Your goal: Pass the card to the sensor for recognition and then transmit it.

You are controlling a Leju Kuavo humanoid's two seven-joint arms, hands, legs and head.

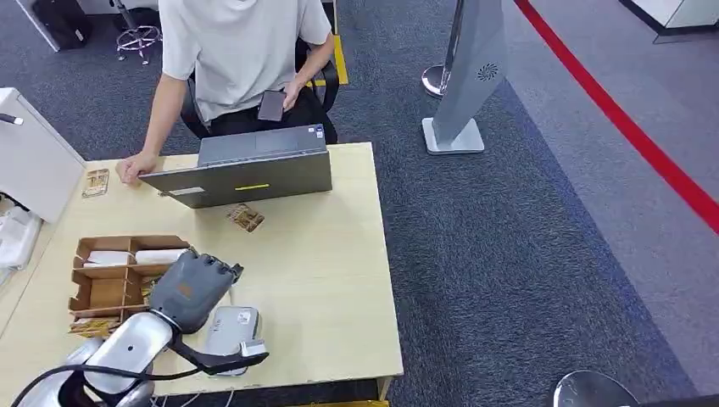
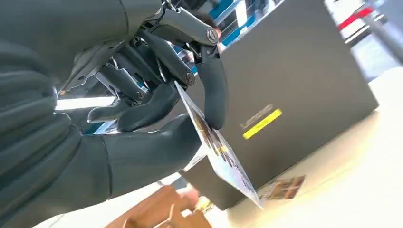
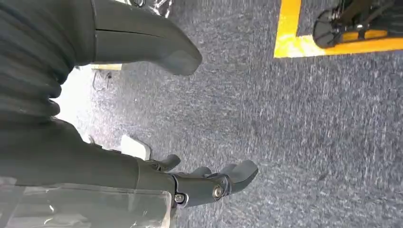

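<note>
The left hand [image 2: 157, 102], grey with a ribbed cover and dark fingers, pinches a thin, glossy card [image 2: 216, 147] between its thick thumb and fingers, tilted on edge. In the head view that hand [image 1: 193, 287] hovers over the pale wooden bench [image 1: 331, 254], just beside a brown cardboard tray [image 1: 110, 284] with compartments and above a rounded grey sensor [image 1: 231, 332]. A second patterned card [image 1: 246, 218] lies flat on the bench near the matte dark laptop [image 1: 246, 170], whose lid carries a small yellow stripe. A person [image 1: 237, 59] in a light shirt sits behind it. The right hand [image 3: 199, 183] hangs over speckled grey carpet [image 3: 309, 142], fingers apart and holding nothing.
</note>
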